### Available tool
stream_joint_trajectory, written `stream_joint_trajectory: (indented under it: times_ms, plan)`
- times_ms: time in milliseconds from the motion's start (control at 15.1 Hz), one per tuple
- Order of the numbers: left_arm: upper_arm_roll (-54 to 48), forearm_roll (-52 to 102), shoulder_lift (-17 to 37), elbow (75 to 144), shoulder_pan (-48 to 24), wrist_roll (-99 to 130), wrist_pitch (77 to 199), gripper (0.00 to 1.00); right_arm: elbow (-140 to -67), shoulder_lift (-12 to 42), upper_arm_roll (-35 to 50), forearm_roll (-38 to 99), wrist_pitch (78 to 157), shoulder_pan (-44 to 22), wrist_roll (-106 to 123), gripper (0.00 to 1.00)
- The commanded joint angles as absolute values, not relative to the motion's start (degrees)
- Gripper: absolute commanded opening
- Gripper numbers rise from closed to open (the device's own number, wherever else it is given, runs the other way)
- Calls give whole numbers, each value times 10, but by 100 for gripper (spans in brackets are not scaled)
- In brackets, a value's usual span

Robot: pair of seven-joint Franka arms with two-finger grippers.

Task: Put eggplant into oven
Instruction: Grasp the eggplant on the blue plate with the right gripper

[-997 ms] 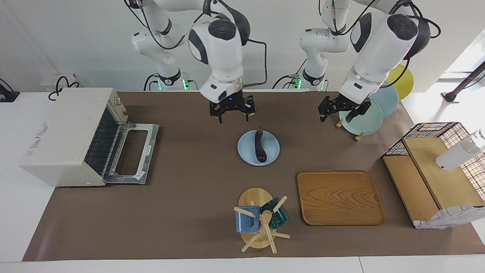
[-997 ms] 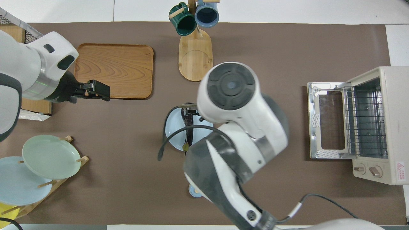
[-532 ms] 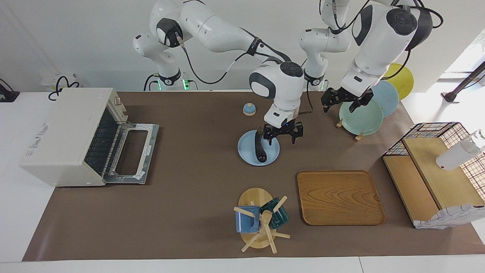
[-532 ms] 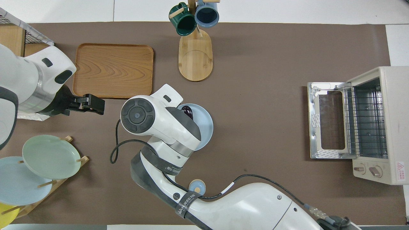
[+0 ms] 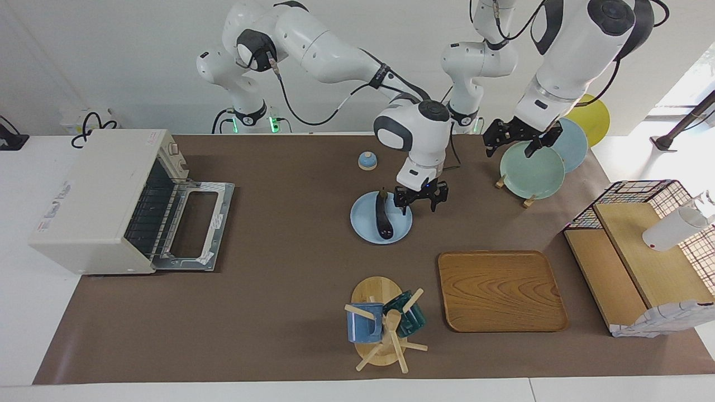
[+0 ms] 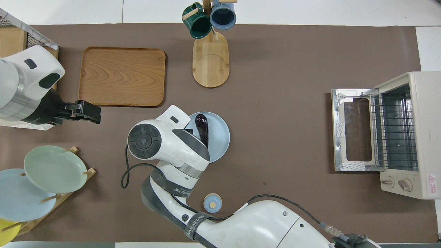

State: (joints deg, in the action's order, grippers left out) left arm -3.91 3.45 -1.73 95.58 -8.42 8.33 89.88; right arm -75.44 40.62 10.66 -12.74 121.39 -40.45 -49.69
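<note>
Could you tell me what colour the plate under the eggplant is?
The plate is pale blue, and the overhead view shows it best.

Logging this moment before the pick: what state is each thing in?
oven: door dropped open, rack bare.
eggplant: lying on the blue plate, not gripped.
right gripper: open, low over the plate's edge beside the eggplant.
left gripper: open, waiting above the plate rack.
tray: bare.

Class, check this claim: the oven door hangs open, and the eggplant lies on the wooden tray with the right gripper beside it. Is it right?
One detail is wrong. The eggplant lies on the light blue plate, not on the wooden tray, as the facing view shows. The oven door does hang open, and the right gripper is beside the eggplant.
</note>
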Motion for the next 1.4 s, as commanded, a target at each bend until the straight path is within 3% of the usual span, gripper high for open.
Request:
stream_joint_trajectory:
  times_ms: [0, 532, 598, 731, 797, 1130, 1329]
  plan:
    - [-43, 31, -18, 956, -70, 75, 932, 100, -772, 397, 107, -141, 1228, -399, -499, 91]
    - [-43, 28, -18, 958, -70, 73, 929, 100, -842, 384, 107, -142, 1275, -398, -500, 71]
    - [-43, 28, -18, 958, -70, 73, 928, 100, -845, 384, 107, -143, 1275, -398, -499, 65]
    - [-44, 26, -18, 957, -69, 73, 919, 100, -846, 381, 106, -145, 1267, -401, -501, 17]
    - [-43, 23, -18, 956, -69, 71, 914, 100, -843, 381, 106, -145, 1260, -403, -500, 0]
    - [-44, 7, -18, 955, -69, 54, 911, 100, -809, 370, 106, -203, 1164, -401, -497, 0]
    - [-44, 9, -18, 955, -69, 54, 912, 100, -806, 326, 105, -214, 1083, -380, -478, 0]
